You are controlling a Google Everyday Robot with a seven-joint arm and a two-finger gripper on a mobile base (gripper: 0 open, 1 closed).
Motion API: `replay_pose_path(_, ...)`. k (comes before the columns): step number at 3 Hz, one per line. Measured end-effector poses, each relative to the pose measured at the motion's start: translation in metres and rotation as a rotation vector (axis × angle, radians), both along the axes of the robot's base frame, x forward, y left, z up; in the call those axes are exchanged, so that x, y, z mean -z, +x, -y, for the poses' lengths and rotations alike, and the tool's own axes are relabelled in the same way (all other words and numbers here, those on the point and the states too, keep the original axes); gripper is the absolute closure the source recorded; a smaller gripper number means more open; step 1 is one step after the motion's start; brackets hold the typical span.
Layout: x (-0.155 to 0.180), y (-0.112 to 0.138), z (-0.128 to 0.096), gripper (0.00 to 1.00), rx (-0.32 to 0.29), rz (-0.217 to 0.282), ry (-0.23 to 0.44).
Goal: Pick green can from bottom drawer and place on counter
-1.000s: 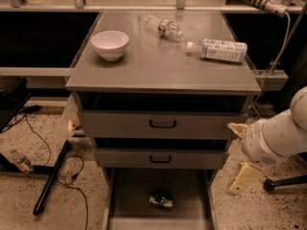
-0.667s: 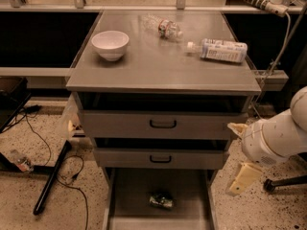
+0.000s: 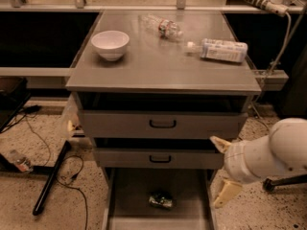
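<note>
The green can (image 3: pixel 160 200) lies on its side on the grey floor of the pulled-out bottom drawer (image 3: pixel 192 190), near the middle. My gripper (image 3: pixel 214 172) is at the right of the cabinet, level with the middle and bottom drawers, on a white arm. Its two cream fingers (image 3: pixel 226 193) are spread wide and hold nothing. It is to the right of the can and above it, not touching it. The counter (image 3: pixel 163 66) is the grey top of the cabinet.
On the counter stand a white bowl (image 3: pixel 110 43) at the left and two clear plastic bottles lying down, one at the back (image 3: pixel 163 27) and one at the right (image 3: pixel 221 50). The two upper drawers (image 3: pixel 162 124) are slightly open. Cables and a black pole (image 3: pixel 50 181) lie on the floor at left.
My gripper has moved a little to the left and down, closer to the open bottom drawer. The can and the things on the counter have not moved.
</note>
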State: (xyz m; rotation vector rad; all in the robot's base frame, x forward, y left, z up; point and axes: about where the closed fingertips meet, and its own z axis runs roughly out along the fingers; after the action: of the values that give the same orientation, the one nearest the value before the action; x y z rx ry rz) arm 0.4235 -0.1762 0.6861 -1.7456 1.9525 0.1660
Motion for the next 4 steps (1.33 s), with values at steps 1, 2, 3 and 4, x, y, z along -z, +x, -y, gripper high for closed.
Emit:
replay_pose_path(1,0.057,0.003,-0.012,0.0,-0.013,0.031,0.017)
replay_pose_path(2,0.106,0.023,-0.014,0.0,0.007,0.055,0.054)
replay_pose_path(3,0.163,0.043,-0.011,0.0,0.054,-0.003,0.104)
replay_pose_path(4,0.163,0.043,-0.011,0.0,0.054,-0.003,0.105)
